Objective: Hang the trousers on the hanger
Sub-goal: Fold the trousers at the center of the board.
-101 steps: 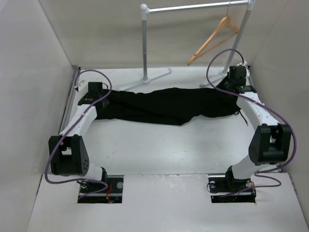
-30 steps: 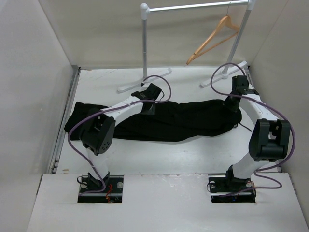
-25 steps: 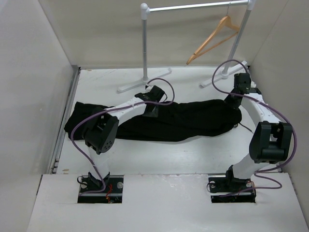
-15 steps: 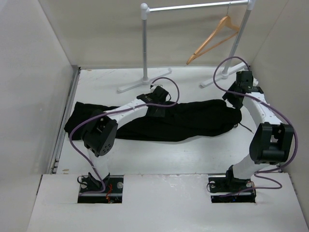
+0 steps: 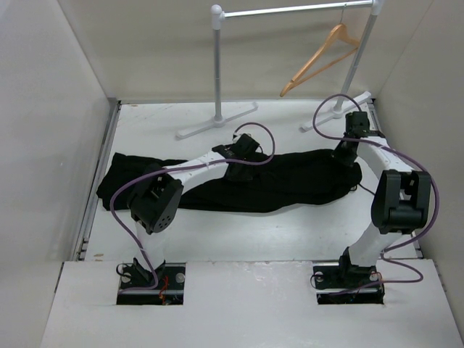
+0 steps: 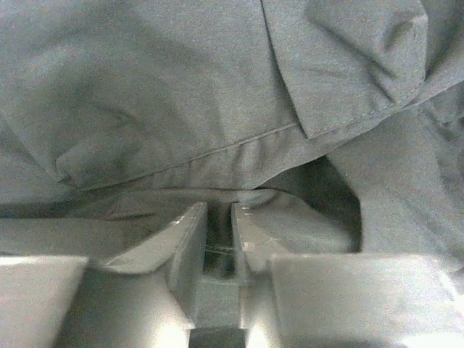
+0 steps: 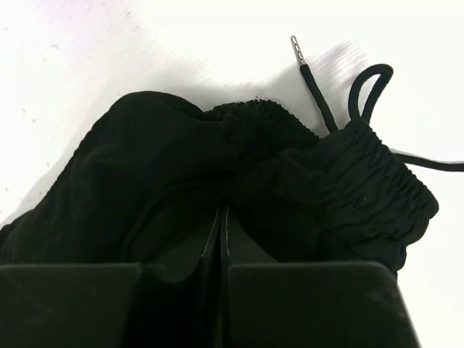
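Note:
The black trousers (image 5: 290, 181) lie stretched left to right across the white table. My left gripper (image 5: 243, 161) rests on their middle. In the left wrist view the jaws (image 6: 219, 210) stand almost together, pinching a fold of the cloth (image 6: 181, 94) at the tips. My right gripper (image 5: 346, 148) is at the right end of the trousers. Its dark jaws (image 7: 221, 210) are closed, tips buried in the gathered waistband (image 7: 362, 181). The tan wooden hanger (image 5: 319, 61) hangs tilted from the rail at the back right, apart from both grippers.
The silver rail (image 5: 290, 10) spans two posts, the left post (image 5: 217, 65) and the right post (image 5: 359, 61), their white feet on the table just behind the trousers. A black drawstring (image 7: 319, 94) trails from the waistband. Walls close in left, right and back.
My left gripper slid right along the trousers toward their middle and closed on a fold. The right gripper came down onto the waistband end, shut.

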### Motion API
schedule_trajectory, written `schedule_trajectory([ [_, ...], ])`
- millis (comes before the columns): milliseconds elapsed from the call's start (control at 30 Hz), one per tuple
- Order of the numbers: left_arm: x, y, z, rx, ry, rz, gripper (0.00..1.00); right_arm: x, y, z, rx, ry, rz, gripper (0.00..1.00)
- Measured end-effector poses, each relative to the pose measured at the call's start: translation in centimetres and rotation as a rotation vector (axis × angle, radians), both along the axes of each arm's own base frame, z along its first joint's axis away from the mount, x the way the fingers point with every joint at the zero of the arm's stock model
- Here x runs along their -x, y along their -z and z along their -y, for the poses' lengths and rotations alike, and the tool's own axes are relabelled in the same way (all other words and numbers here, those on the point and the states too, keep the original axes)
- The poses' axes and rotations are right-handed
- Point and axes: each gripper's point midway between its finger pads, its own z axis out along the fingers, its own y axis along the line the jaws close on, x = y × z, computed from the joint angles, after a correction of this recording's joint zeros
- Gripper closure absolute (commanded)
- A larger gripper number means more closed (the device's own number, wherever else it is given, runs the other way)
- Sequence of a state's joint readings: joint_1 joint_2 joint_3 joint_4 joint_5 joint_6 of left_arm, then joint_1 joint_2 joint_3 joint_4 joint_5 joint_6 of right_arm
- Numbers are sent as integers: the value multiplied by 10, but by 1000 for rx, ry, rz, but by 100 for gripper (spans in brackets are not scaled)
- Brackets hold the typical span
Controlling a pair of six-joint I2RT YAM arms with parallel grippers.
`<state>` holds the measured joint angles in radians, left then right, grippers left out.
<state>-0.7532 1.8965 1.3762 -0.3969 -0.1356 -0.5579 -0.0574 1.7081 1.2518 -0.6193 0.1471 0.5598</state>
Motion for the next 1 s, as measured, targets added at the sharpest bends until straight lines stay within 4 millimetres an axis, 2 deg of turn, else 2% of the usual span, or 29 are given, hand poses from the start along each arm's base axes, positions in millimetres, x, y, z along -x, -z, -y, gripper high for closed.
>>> schedule_trajectory([
  [133, -2, -1, -1, -2, -16, 7, 96, -1, -8, 0, -3, 11, 23, 99],
  [233, -3, -7, -2, 6, -34, 22, 98, -2, -24, 0, -5, 22, 68, 100],
  [433, -8, -46, -3, 62, -76, 101, 100, -8, -63, 2, -3, 48, 177, 99],
  [533, -14, -60, -6, 77, -103, 137, 100, -16, -70, 7, -1, 62, 203, 99],
  [633, -30, -67, -8, 80, -139, 170, 100, -32, -62, 13, -5, 85, 207, 99],
  [767, -66, -64, -11, 74, -202, 214, 100, -51, -28, 16, -17, 105, 165, 99],
  [900, -97, -41, -14, 37, -252, 225, 100, -67, -5, 17, -25, 124, 134, 99],
  [1000, -111, -21, -15, 4, -275, 225, 96, -78, -5, 20, -15, 141, 149, 99],
])
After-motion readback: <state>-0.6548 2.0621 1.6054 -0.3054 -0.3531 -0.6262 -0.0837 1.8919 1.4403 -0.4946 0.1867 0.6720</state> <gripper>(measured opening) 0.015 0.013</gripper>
